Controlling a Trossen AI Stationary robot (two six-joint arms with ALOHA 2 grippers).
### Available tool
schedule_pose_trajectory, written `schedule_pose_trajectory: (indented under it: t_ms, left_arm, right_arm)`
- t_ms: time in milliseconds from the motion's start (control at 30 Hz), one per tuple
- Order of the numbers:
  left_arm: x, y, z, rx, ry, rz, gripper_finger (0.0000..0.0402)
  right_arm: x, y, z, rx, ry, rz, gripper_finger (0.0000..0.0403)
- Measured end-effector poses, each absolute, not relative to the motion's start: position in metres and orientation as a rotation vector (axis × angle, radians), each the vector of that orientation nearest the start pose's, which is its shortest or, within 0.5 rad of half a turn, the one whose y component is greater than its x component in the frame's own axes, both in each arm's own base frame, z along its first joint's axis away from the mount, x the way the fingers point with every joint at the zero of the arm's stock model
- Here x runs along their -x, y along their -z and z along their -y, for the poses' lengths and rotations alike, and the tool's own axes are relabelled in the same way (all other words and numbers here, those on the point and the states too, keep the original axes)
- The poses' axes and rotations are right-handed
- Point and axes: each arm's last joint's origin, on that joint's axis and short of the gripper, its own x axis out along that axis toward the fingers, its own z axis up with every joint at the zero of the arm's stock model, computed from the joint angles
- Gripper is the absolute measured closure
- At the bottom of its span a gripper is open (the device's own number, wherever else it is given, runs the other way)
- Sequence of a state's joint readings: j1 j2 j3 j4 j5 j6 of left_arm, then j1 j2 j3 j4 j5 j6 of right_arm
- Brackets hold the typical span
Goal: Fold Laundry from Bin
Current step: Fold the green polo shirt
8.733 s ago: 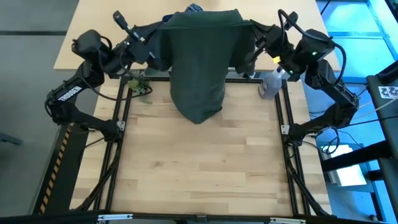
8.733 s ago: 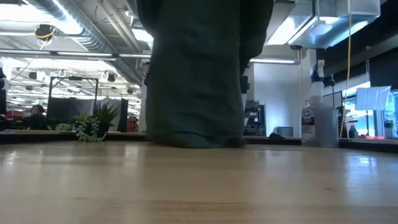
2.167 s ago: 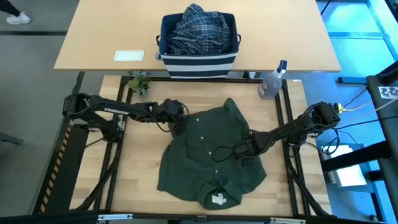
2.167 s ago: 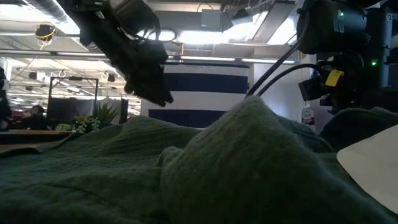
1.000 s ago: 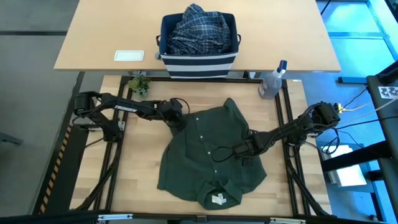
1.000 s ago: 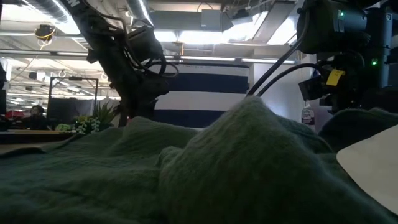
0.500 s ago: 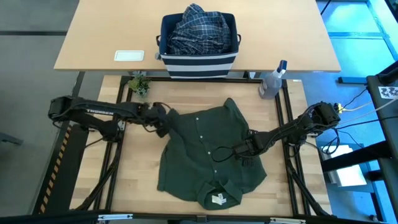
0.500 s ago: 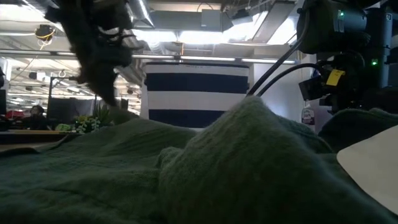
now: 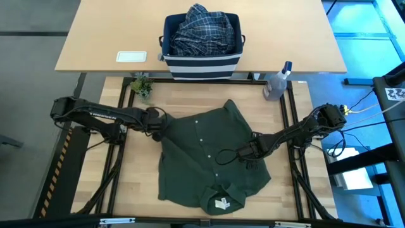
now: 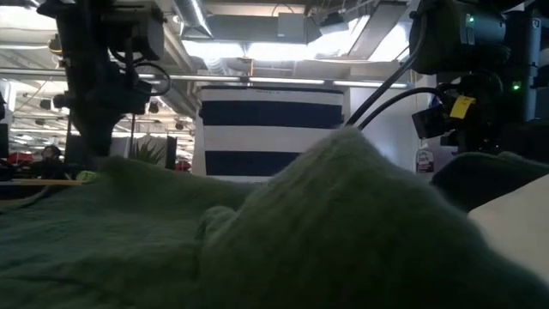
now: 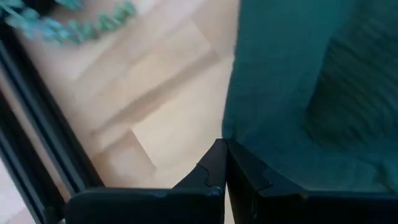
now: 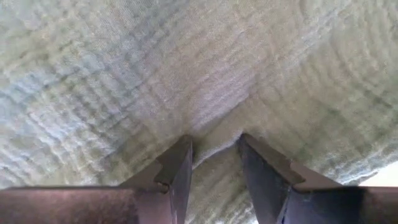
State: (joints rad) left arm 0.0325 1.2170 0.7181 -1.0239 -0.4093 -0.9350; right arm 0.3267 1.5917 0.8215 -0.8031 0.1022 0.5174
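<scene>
The dark green shirt (image 9: 212, 161) lies spread out on the wooden table (image 9: 139, 177); the left gripper (image 9: 159, 123) pinches the shirt's left edge with its fingers pressed tight together; the right gripper (image 12: 214, 163) rests on the middle of the shirt, fingers partly apart with a small fold of cloth between them; the striped bin (image 9: 202, 60) sits on the far table with the plaid shirt (image 9: 202, 26) inside.
</scene>
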Motion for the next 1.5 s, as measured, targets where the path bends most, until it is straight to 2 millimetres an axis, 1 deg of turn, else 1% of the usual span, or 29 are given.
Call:
schedule_pose_trajectory:
  t_ms: [233,333,467,600,767,900,1100,1200,1333,1500]
  left_arm:
    - [-0.179,-0.195,-0.026,0.359,-1.113,-1.064,0.0401]
    - [-0.178,-0.196,-0.029,0.323,-1.145,-1.045,0.0401]
    - [-0.175,-0.196,-0.032,0.322,-1.167,-1.072,0.0401]
    - [-0.174,-0.196,-0.032,0.336,-1.161,-1.091,0.0401]
    - [-0.170,-0.194,-0.030,0.439,-1.116,-1.197,0.0401]
    - [-0.164,-0.193,-0.028,0.514,-1.115,-1.282,0.0401]
    - [-0.161,-0.193,-0.028,0.513,-1.148,-1.292,0.0401]
    - [-0.168,-0.194,-0.030,0.463,-1.131,-1.213,0.0401]
    - [-0.184,-0.197,-0.034,0.389,-1.035,-1.072,0.0401]
    - [-0.199,-0.211,-0.037,0.273,-0.963,-0.984,0.0400]
  right_arm:
    - [-0.230,-0.143,-0.075,-0.079,0.220,-1.536,0.0267]
    - [-0.230,-0.143,-0.075,-0.094,0.213,-1.546,0.0267]
    - [-0.229,-0.143,-0.076,-0.121,0.194,-1.564,0.0267]
    - [-0.227,-0.143,-0.076,-0.144,0.212,-1.592,0.0267]
    - [-0.222,-0.144,-0.076,-0.203,0.235,-1.648,0.0267]
    - [-0.218,-0.144,-0.076,-0.235,0.268,-1.695,0.0267]
    - [-0.214,-0.145,-0.075,-0.261,0.269,-1.744,0.0267]
    - [-0.214,-0.145,-0.075,-0.240,0.259,-1.739,0.0267]
    - [-0.217,-0.145,-0.075,-0.211,0.233,-1.705,0.0267]
    - [-0.224,-0.155,-0.075,-0.137,0.240,-1.637,0.0267]
